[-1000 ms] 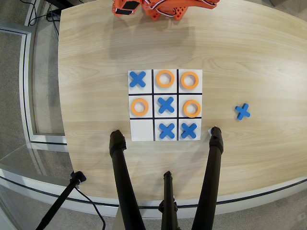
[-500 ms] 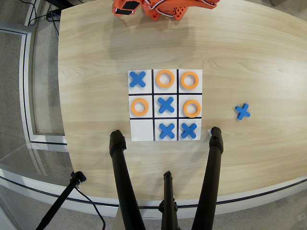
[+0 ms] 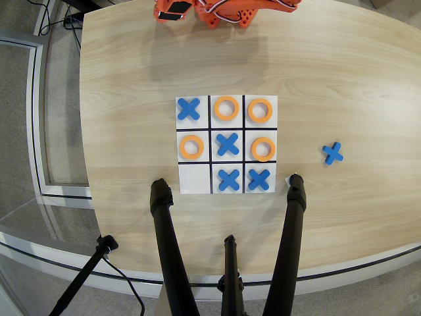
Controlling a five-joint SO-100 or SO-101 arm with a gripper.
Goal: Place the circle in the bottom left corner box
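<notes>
A white 3x3 paper grid lies mid-table in the overhead view. Several flat orange rings rest on it: top middle, top right, middle left and middle right. The bottom left corner box is a blank white cell with nothing in it. Blue crosses fill the top left, centre, bottom middle and bottom right cells. My orange arm sits folded at the table's far edge, well away from the grid. Its fingers cannot be made out.
A loose blue cross lies on the wood to the right of the grid. Three black stand legs rise from the near table edge, two of them ending just below the grid's lower corners. The table edge curves along the left.
</notes>
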